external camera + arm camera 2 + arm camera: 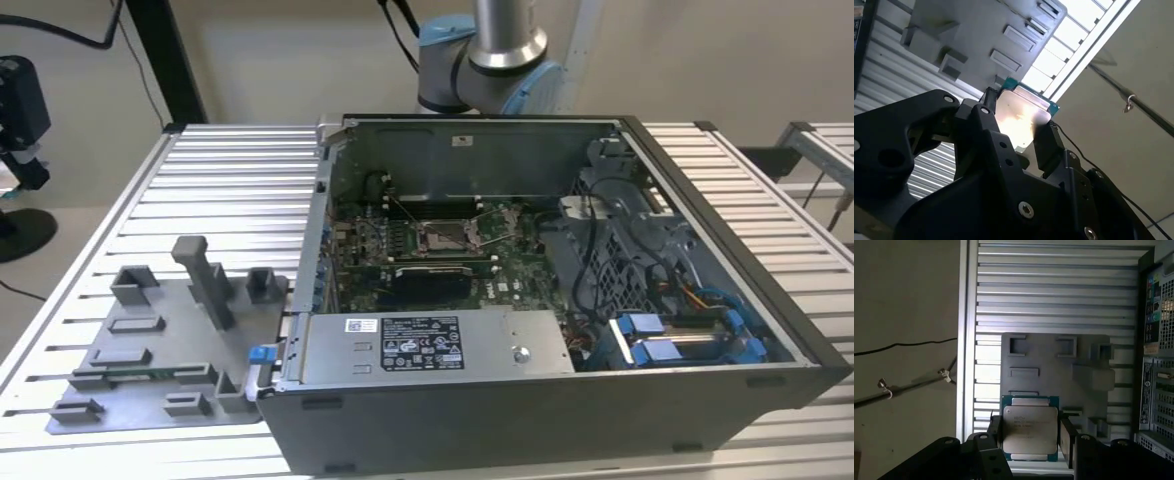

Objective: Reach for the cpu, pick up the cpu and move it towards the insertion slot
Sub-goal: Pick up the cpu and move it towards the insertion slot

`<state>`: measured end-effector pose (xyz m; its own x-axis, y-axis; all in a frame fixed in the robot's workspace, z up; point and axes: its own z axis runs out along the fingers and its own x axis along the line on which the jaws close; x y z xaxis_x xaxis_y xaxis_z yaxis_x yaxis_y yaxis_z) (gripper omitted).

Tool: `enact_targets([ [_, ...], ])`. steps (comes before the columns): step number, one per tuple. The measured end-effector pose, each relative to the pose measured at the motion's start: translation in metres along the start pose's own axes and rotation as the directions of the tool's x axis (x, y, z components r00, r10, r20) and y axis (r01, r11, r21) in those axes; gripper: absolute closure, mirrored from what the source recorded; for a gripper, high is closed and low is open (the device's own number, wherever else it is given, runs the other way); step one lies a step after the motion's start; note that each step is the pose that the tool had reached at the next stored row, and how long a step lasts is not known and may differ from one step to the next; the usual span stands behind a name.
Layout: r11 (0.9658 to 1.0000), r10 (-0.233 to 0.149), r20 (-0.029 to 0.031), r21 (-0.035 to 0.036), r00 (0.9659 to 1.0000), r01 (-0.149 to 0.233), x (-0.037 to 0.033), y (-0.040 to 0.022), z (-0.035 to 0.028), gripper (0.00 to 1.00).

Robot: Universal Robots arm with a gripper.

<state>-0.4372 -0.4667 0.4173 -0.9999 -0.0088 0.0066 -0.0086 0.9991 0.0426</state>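
The gripper (1031,436) held the cpu (1030,426) clamped between its fingers, above the grey plate (1054,377) beside the case (1155,365).

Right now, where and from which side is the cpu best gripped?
By two opposite thin edges, fingers closing in from either side, as the end effector holds the cpu in the first wrist view. It is a thin, flat square, so the edges give the surest purchase.
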Motion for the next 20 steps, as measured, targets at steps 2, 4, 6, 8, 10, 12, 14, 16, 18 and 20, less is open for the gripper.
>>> enact_targets([
  [2, 1.0000, 0.000, 0.0001, -0.0001, 1.0000, 0.000, -0.0002, 0.0000, -0.0002, 1.00],
  [4, 1.0000, 0.000, 0.0003, -0.0002, 1.0000, 0.000, -0.0016, -0.0001, -0.0009, 1.00],
  [6, 1.0000, 0.000, 0.0000, -0.0001, 1.0000, 0.000, -0.0036, 0.0000, -0.0028, 1.00],
  [8, 1.0000, 0.000, 0.0001, -0.0001, 1.0000, 0.000, -0.0053, 0.0001, -0.0057, 1.00],
  [10, 1.0000, 0.000, 0.0003, -0.0002, 1.0000, 0.000, -0.0074, 0.0002, -0.0075, 1.00],
  [12, 1.0000, 0.000, -0.0003, -0.0001, 1.0000, 0.000, -0.0108, 0.0002, -0.0083, 1.00],
  [14, 1.0000, 0.000, -0.0007, -0.0002, 1.0000, 0.000, -0.0151, 0.0002, -0.0087, 1.00],
  [16, 1.0000, 0.000, -0.0012, -0.0002, 1.0000, 0.000, -0.0194, 0.0002, -0.0090, 1.00],
  [18, 1.0000, 0.000, -0.0023, -0.0002, 1.0000, 0.000, -0.0244, 0.0001, -0.0092, 1.00],
  [20, 1.0000, 0.000, -0.0041, -0.0001, 1.0000, 0.000, -0.0299, 0.0001, -0.0094, 1.00],
])
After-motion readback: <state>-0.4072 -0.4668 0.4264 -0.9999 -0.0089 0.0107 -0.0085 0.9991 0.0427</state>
